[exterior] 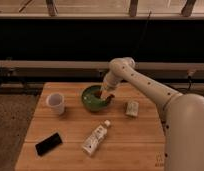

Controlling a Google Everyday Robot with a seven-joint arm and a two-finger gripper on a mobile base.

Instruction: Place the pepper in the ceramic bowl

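now the gripper [105,95] hangs over the ceramic bowl [90,102]; can't tell its grasp, pepper unseen; likely the release step, then lifting straight clear

smooth off-white arm [145,85] with rounded, chunky segments, tapering to a darker gripper [104,96] down over the bowl.

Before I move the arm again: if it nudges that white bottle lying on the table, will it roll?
Probably. The white bottle lies on its side on the wooden table, so a sideways nudge could roll it. It looks small and plastic, so likely light. The gripper is over the green bowl, well away from it.
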